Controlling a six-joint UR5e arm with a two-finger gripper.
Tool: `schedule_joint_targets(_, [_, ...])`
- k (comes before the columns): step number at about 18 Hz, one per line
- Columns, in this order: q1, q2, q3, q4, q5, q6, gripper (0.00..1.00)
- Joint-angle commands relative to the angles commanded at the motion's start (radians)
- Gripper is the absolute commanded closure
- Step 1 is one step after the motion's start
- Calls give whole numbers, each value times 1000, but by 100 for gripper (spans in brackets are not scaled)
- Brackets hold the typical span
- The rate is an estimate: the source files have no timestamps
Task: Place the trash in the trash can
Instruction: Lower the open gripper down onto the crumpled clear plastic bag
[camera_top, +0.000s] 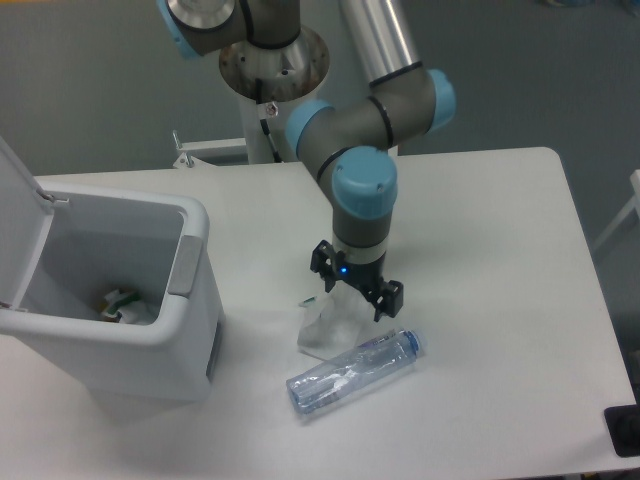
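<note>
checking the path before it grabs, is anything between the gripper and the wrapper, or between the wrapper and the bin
Nothing visible blocks either. The gripper, fingers spread, hangs right over the crumpled wrapper. Bare table lies between the wrapper and the trash can, whose lid is up. The bottle lies on the wrapper's other side, away from the bin.

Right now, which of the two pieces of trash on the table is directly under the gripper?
The crumpled white wrapper: the gripper hangs right over it. The crushed clear bottle lies lower right, nearer the table's front edge.

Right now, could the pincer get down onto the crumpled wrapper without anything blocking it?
Probably yes: the pincer hangs open directly above the wrapper, with only the bottle lying close beside.
</note>
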Motion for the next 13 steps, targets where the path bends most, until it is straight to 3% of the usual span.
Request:
schedule_joint_targets(4, [-12,-19,9,0,0,-18,1])
schedule_joint_targets(5, [-12,-17,9,0,-2,-20,19])
schedule_joint_targets(8, [-14,-12,11,-6,0,-21,91])
schedule_joint_targets(9, [-14,-8,11,-8,0,-21,100])
schedule_joint_targets(13, [-9,9,31,-34,-6,-20,100])
